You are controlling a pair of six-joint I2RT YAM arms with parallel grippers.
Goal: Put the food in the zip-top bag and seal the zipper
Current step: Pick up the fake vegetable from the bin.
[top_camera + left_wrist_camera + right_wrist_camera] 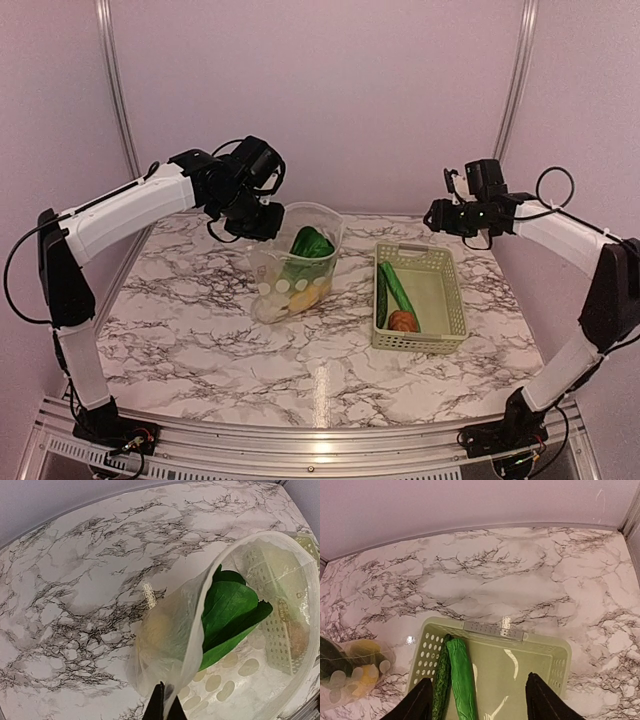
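The clear zip-top bag (292, 272) stands tilted on the table, its mouth held up and open. My left gripper (262, 218) is shut on the near rim of the mouth, seen in the left wrist view (165, 709) pinching the plastic edge (197, 615). Inside are the leafy bok choy (312, 243) (227, 612) and yellow pieces (301, 297). My right gripper (447, 215) (481, 701) is open and empty, high above the far end of the basket. A long green cucumber (397, 284) (462, 677), a darker green one (441, 680) and a brown-orange round item (403, 321) lie in the basket.
The pale green slotted basket (418, 249) (492, 628) sits right of the bag, a small gap between them. The bag also shows at the left edge of the right wrist view (350, 672). A wall and metal frame posts stand behind the marble table.
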